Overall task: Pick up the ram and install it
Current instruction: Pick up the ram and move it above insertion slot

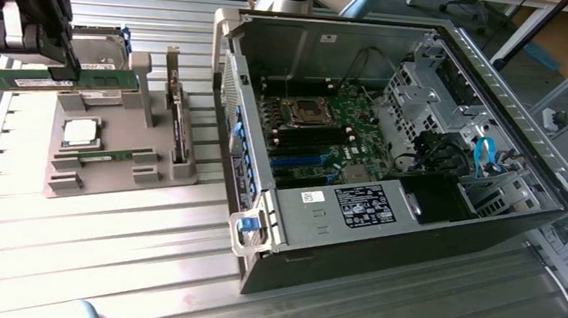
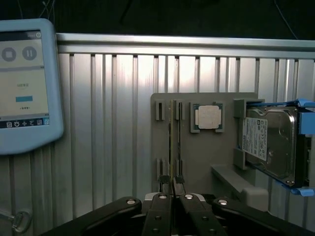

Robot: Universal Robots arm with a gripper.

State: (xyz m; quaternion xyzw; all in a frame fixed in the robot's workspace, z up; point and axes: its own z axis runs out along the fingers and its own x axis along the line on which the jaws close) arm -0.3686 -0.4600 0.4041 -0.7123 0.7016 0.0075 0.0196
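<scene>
The gripper (image 1: 65, 74) held the ram (image 1: 104, 80) clenched above the gray parts holder (image 1: 107, 184).

The green stick lay level in the claw, clear of the holder, at the exterior view's left. In the wrist view the fingers (image 2: 160, 209) pinched its thin edge. The holder kept the square processor (image 1: 79, 131) in its pocket, the look-alike second stick (image 1: 114, 155) in its slots, and the hard drive (image 1: 99, 50) at its far end. Beside the holder, toward the exterior view's right, stood the open computer case (image 1: 303, 40) with the motherboard (image 1: 327, 124) inside it.
</scene>
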